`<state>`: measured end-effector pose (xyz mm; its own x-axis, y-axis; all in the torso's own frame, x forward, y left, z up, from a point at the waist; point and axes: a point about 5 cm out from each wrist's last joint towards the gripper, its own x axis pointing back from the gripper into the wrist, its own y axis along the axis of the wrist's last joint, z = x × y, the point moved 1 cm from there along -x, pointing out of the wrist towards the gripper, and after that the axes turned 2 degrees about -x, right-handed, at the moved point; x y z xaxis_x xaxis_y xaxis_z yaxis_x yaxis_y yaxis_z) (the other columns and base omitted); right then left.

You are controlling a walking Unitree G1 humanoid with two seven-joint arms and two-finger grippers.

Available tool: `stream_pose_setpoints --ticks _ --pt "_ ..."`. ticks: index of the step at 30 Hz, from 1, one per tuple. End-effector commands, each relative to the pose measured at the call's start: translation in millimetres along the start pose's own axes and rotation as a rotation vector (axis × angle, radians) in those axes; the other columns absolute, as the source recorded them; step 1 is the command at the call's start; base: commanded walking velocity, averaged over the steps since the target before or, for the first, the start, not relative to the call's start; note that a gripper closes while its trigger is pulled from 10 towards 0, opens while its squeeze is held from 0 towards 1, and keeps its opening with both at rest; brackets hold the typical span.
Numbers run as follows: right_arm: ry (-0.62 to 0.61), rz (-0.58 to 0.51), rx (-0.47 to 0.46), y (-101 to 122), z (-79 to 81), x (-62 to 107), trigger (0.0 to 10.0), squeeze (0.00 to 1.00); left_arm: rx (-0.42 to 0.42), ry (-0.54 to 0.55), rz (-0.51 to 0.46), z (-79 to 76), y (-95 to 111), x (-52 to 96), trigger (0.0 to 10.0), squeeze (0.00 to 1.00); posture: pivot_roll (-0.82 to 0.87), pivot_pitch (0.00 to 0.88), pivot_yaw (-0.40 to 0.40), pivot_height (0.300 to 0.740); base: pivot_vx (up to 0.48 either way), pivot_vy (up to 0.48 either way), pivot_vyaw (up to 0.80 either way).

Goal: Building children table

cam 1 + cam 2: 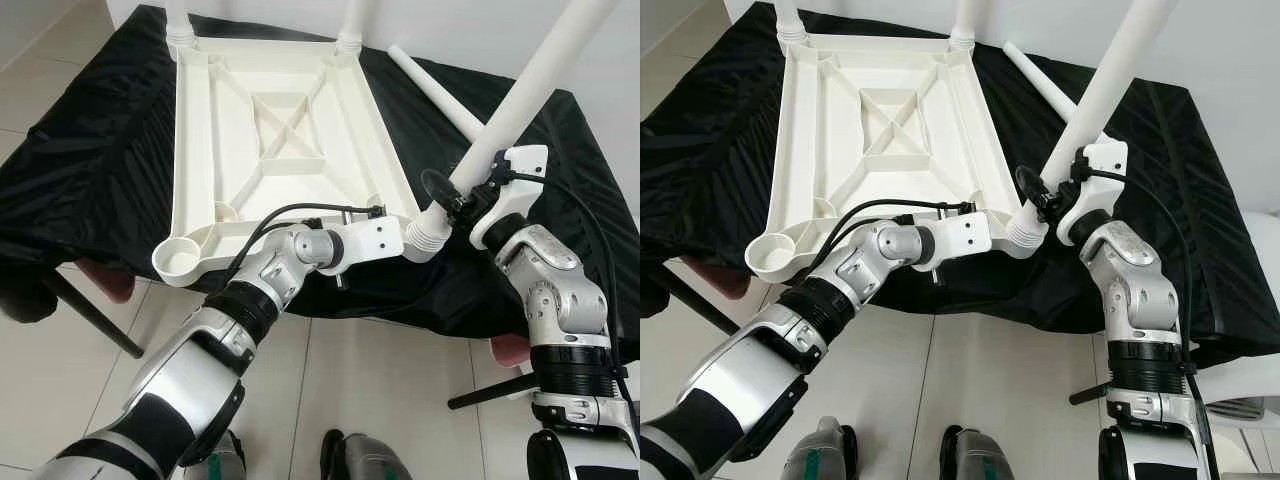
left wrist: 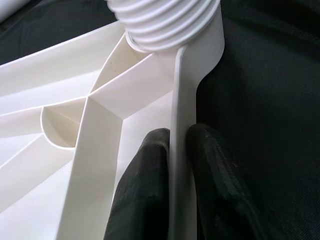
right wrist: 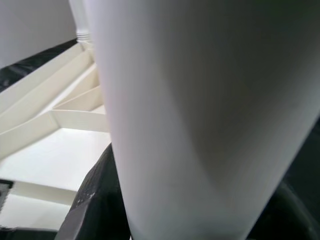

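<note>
Standing in corners — three legs (image 1: 520,100), one loose (image 1: 432,90), tabletop (image 1: 280,140) inverted.

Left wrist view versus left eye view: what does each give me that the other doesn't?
Left wrist alone: the left gripper's fingers pinching the tabletop's thin edge wall, one each side, just below the leg's ribbed threads.

Left eye alone: the right gripper holding the tilted leg, a loose leg on the black cloth, and the empty corner socket.

Both: the upturned tabletop and the leg's threaded end at its corner.
</note>
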<state>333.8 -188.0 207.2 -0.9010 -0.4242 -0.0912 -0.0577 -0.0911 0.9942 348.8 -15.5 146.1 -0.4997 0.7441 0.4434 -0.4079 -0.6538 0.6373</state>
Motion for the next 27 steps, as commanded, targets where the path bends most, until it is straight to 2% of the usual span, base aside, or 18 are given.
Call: stream_pose_setpoints --ticks 1,15,24,27 --pt "0.026 0.085 -0.05 -23 2.4 2.7 10.0 0.0 0.024 -0.056 0.042 -12.8 -11 -1.2 10.0 0.0 0.03 0.091 -0.084 0.74 0.0 0.0 0.0" --pt "-0.06 0.139 -0.048 -40 -18.3 5.3 10.0 0.0 0.02 -0.053 0.034 -11.7 -7 -2.2 10.0 0.0 0.03 0.093 -0.085 0.74 0.0 0.0 0.0" --pt "-0.082 0.148 -0.045 -43 -24.4 6.2 10.0 0.0 0.017 -0.051 0.032 -10.0 -6 -2.1 10.0 0.0 0.03 0.096 -0.082 0.74 0.0 0.0 0.0" --pt "-0.058 0.153 -0.033 -44 -21.9 6.0 10.0 0.0 0.016 -0.05 0.032 -9.4 -6 -2.0 10.0 0.0 0.03 0.097 -0.081 0.74 0.0 0.0 0.0"
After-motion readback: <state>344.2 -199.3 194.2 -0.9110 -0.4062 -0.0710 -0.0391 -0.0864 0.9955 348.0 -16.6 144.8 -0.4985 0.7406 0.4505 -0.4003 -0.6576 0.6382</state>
